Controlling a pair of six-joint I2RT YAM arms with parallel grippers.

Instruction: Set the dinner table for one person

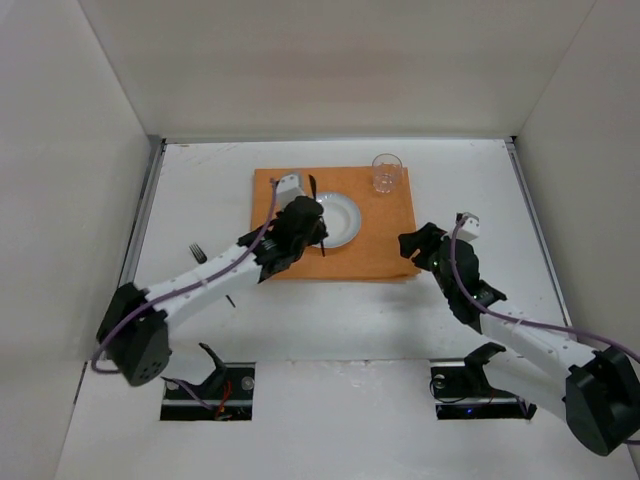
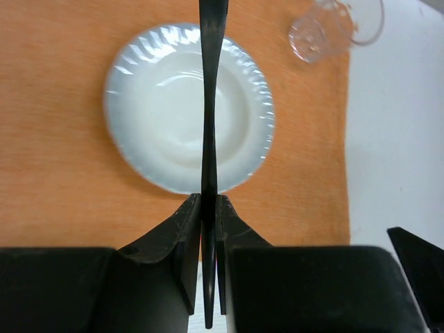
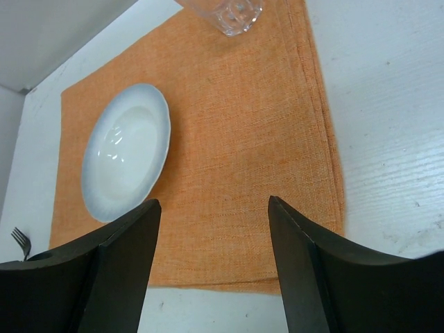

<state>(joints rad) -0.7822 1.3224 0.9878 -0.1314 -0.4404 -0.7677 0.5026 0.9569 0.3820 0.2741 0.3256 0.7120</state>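
Observation:
My left gripper (image 2: 208,199) is shut on a slim black utensil (image 2: 210,104) and holds it above the white plate (image 2: 159,118), its long end pointing away across the plate. From above, the left gripper (image 1: 300,228) covers the plate's (image 1: 343,218) left part on the orange mat (image 1: 375,245). A clear glass (image 1: 387,172) stands at the mat's far right corner. My right gripper (image 3: 214,201) is open and empty above the mat's (image 3: 243,125) near right edge; it shows from above (image 1: 412,245) at that corner. The white dinner table (image 1: 330,320) lies under everything.
A metal fork (image 1: 198,252) lies on the table left of the mat, beside the left arm; it also shows in the right wrist view (image 3: 21,241). White walls enclose the table on three sides. Metal rails run along its side edges.

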